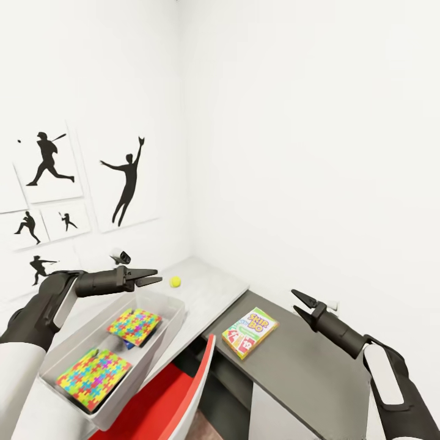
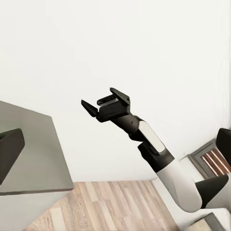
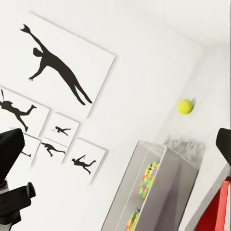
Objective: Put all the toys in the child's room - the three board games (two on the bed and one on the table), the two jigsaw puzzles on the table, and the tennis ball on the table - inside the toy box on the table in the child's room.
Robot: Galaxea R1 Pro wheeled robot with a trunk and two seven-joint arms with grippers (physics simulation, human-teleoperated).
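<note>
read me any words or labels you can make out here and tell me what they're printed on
"SKIP BO": on the lid of the board game lying on the dark grey cabinet top.
Smaller print and red marks on that lid: too small to read.
Wall pictures: black sports silhouettes, no text.

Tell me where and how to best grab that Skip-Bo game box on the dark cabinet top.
The Skip-Bo box lies flat, so probably come from above with the open right end effector and pinch across its two long edges, the narrower span.
</note>
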